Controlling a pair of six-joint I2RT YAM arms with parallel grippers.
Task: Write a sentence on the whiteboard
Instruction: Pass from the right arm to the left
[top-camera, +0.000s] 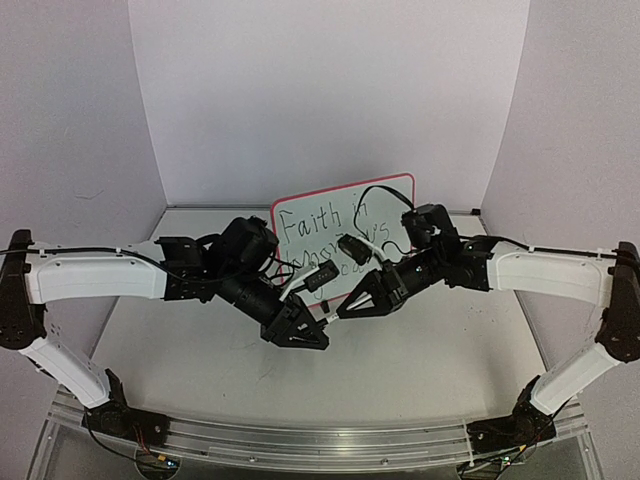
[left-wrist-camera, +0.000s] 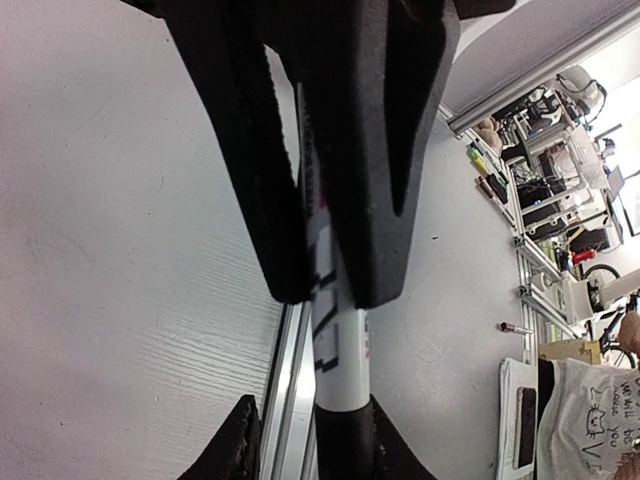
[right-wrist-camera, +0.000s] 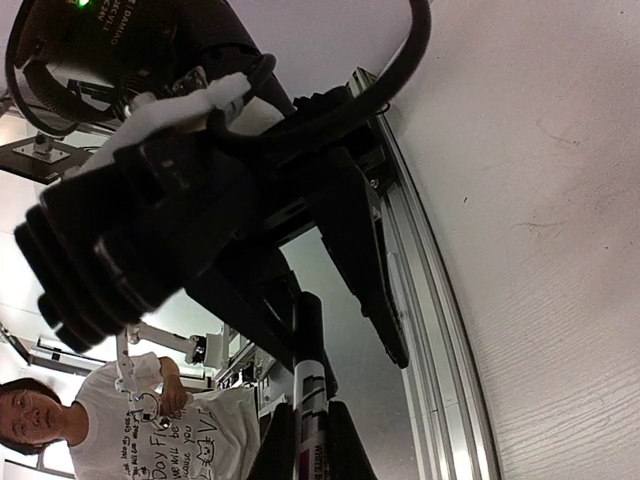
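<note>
R tool grips marker; whiteboard reads "Faith in".

White, black-capped marker between the right tool's two dark fingers.

Much of the board and the pen is out of your sight.
From above, the left arm's black wrist and the right arm's black wrist cover the lower half of the small white whiteboard with its thin red-pink frame. Of the thin dark handwritten sentence you read only "Faith in"; the lower lines show in scraps, and the board's bottom edge is hidden. The white marker pen with black print is too small to pick out there. In the left wrist view its upper barrel disappears between the black fingers of the right gripper. In the right wrist view the picture's bottom edge cuts it off inside the right gripper.
</note>
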